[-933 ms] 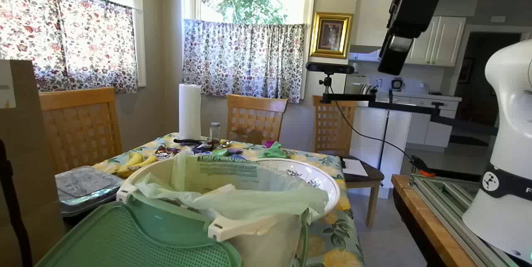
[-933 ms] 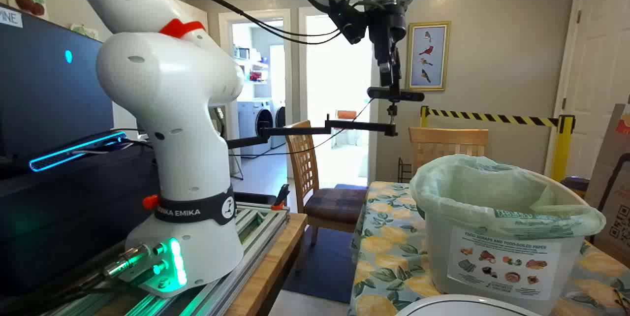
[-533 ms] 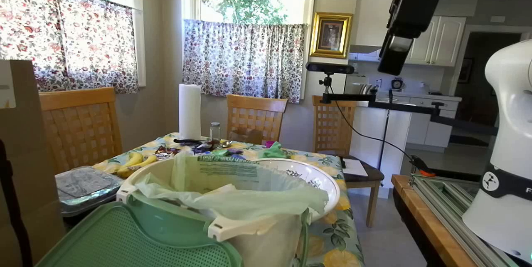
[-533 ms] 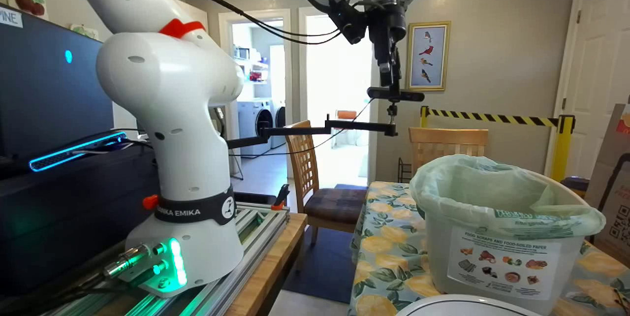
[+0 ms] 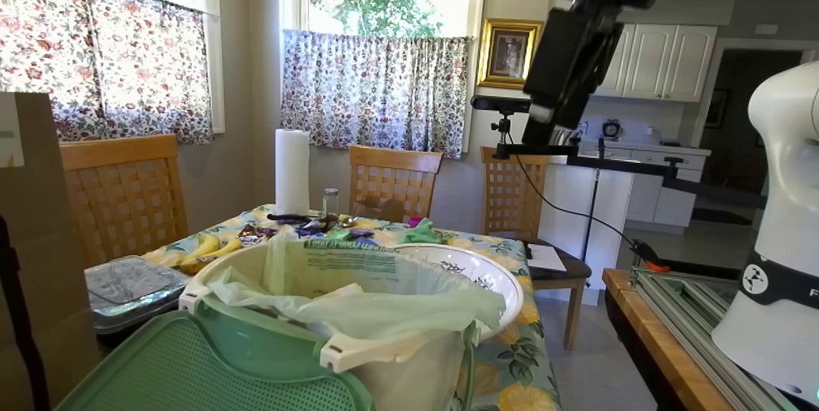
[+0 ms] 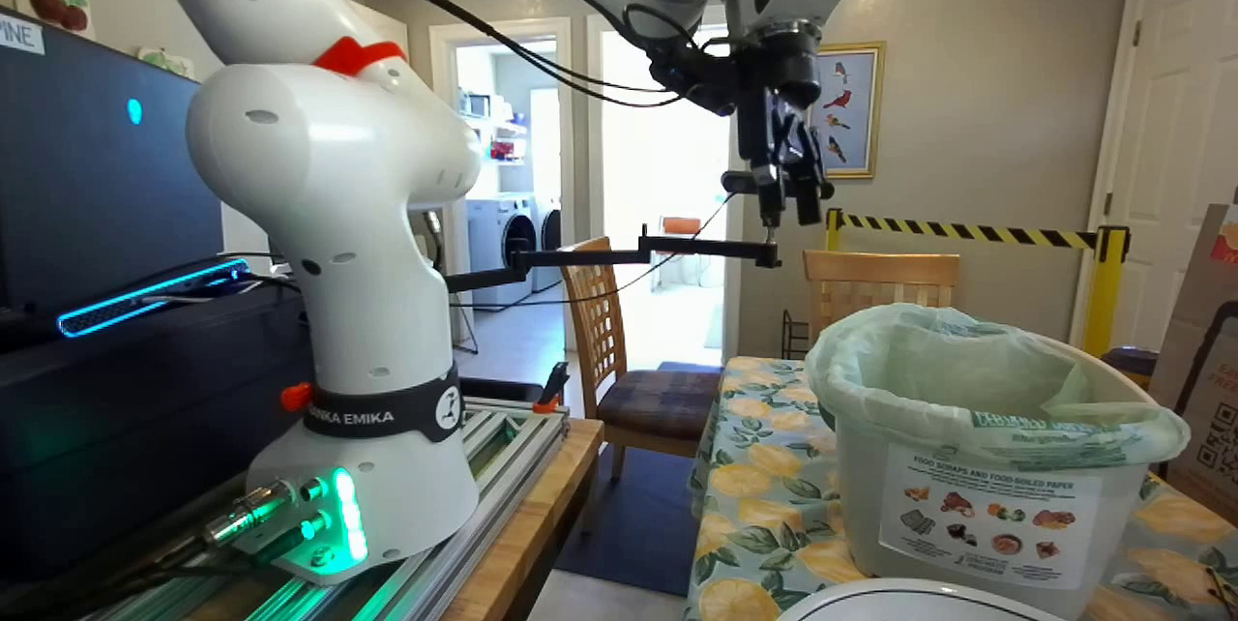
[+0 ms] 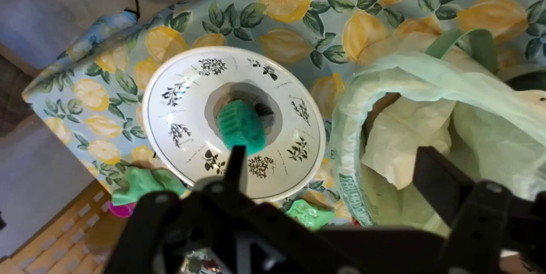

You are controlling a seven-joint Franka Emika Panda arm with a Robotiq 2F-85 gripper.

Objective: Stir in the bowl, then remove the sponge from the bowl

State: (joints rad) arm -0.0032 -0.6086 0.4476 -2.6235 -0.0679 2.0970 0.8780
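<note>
The wide white bowl with dark plant prints rests on the lemon tablecloth. Inside it, over the greyish centre, lies a teal sponge; neither exterior view shows the sponge. My gripper is open in the wrist view, its fingers far apart with nothing between them. It hangs well above the table: the left finger overlaps the bowl's side in that view, the right finger the bin. In both exterior views the gripper is high in the air, away from the bowl, whose rim is partly cut off or hidden.
A tall bin with a pale green liner stands right beside the bowl. A camera on a black arm is near the gripper. Bananas, a foil-topped tray, a paper towel roll and a green cloth share the table.
My gripper has come down and moved out toward the table side, with a slight turn, so both fingers now show apart. It has stayed open. The bowl and bin have not moved.
</note>
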